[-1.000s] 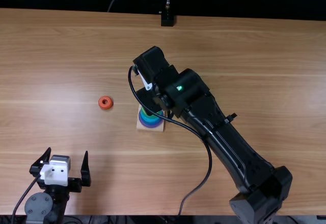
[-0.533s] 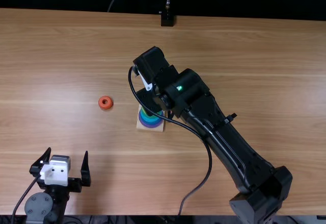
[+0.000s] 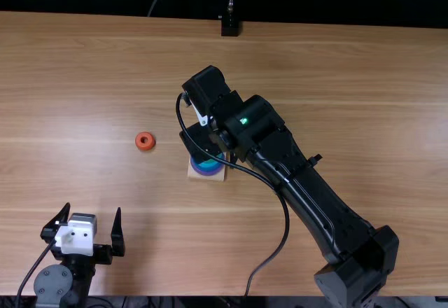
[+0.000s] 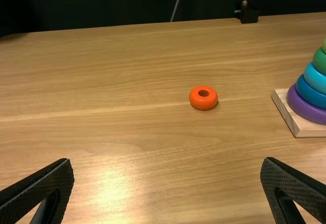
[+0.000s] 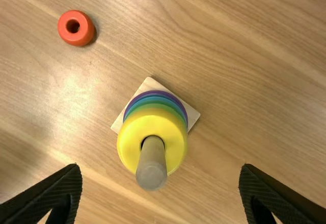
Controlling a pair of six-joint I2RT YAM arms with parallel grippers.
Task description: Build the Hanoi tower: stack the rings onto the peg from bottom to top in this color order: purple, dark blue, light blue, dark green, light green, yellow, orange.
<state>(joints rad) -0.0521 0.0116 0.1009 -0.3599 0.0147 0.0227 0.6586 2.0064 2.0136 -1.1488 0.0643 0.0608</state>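
We have the right pincer above the ring tower, its two fingers spread wide apart. Beneath it the peg points up, its rounded top showing between the fingers in the right wrist view. The yellow ring is around the peg, uppermost. Under that we see the light green ring, then the dark green ring, the light blue ring, the dark blue ring and the purple ring, which rests on the square base.

Out from the right pincer, toward the left arm's side, the orange ring lies flat on the bench, hole up, well apart from the tower.

Our left pincer is near the bench's near edge, its fingers also wide apart. The orange ring is ahead of it and somewhat to its right, the tower farther right. Well ahead of both pincers, a black block stands at the bench's far edge.
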